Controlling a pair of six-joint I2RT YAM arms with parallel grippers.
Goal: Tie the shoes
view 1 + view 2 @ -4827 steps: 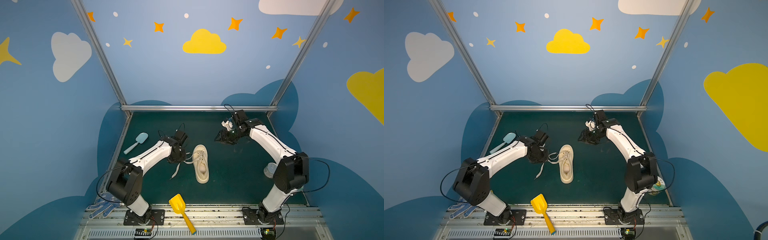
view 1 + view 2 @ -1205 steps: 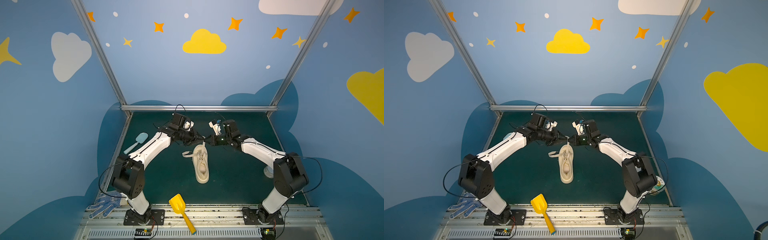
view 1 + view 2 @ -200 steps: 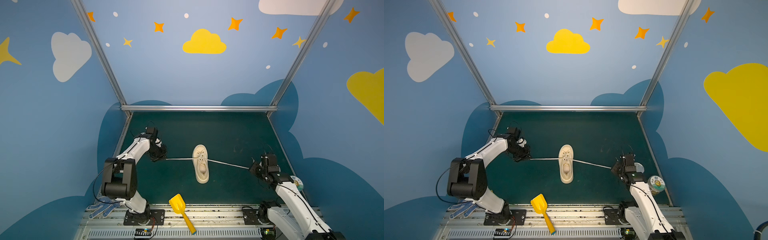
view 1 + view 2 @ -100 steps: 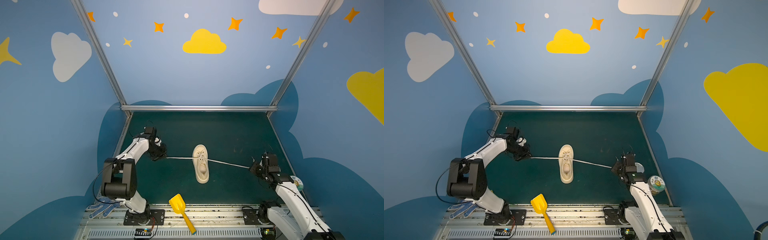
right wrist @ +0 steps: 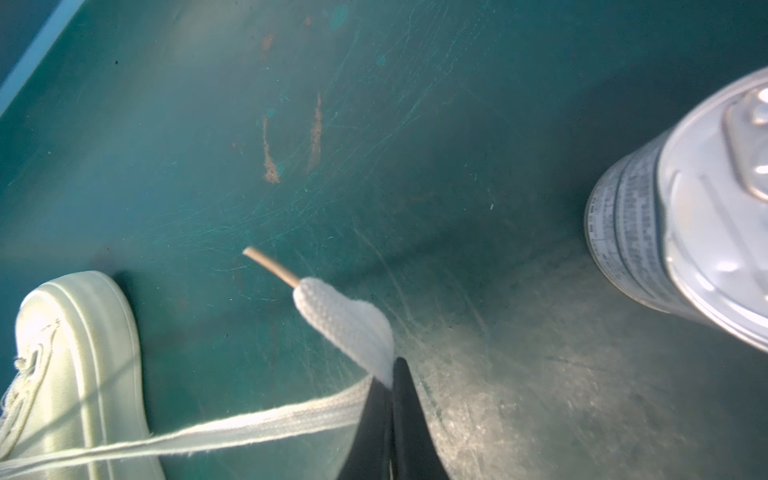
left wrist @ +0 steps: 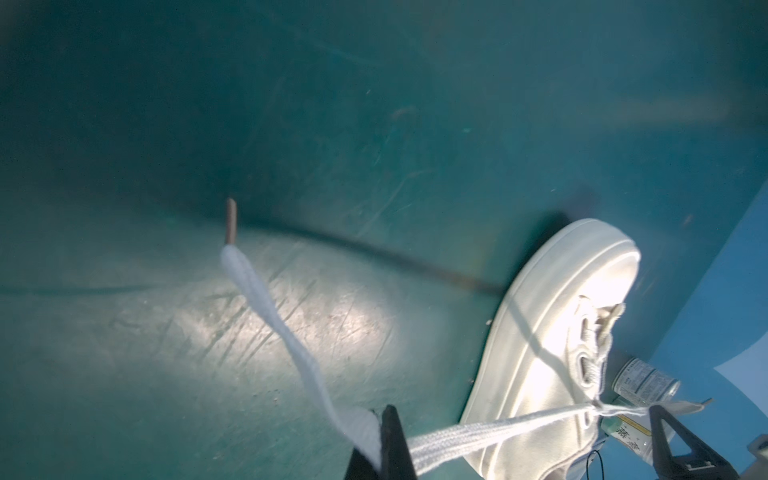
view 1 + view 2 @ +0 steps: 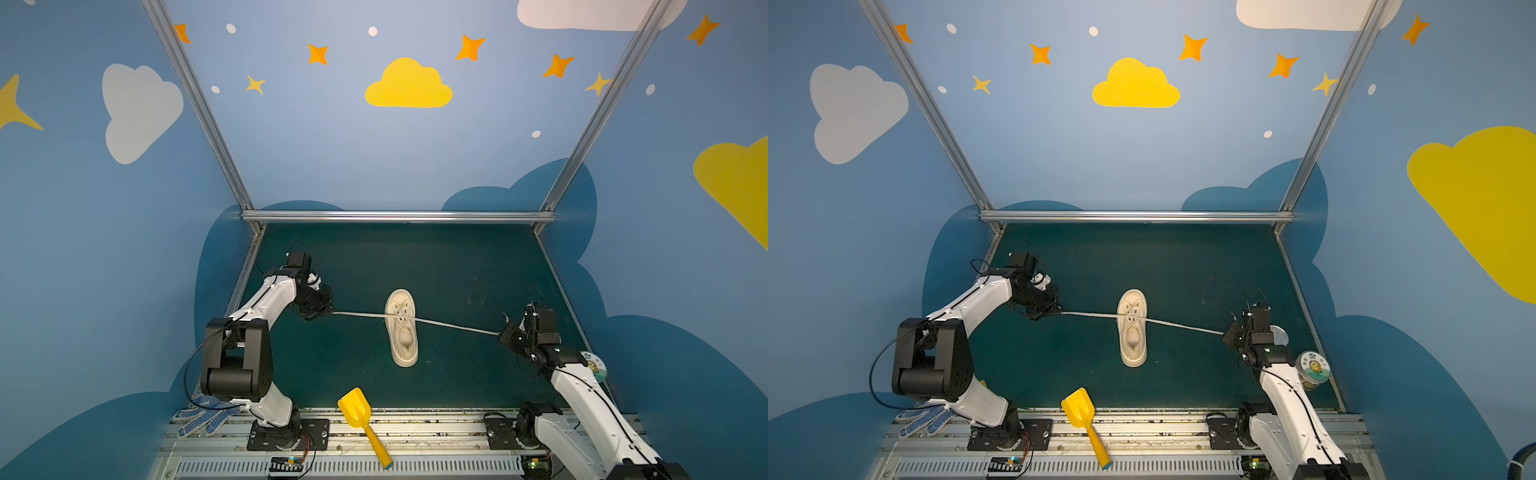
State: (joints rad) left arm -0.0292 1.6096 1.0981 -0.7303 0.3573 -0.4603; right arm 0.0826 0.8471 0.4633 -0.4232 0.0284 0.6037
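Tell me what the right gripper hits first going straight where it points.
Probably the bare dark green table mat: the right gripper, shut on the flat cream lace, aims between the cream low-top sneaker and the silver can. Depth unclear.

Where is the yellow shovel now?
In both top views the yellow shovel lies centre-front across the metal rail, between the arm bases, nearer than the sneaker.

We see a yellow toy shovel (image 7: 355,409) lying across the front edge of the dark green mat (image 7: 415,257), blade on the mat, blue-tipped handle pointing off it. At the front left corner lies a blue-dotted white glove (image 7: 199,419) (partly hidden). Near the mat's right edge stand a silver can (image 7: 1278,334) and, just beside it, a jar with a printed lid (image 7: 1313,368).
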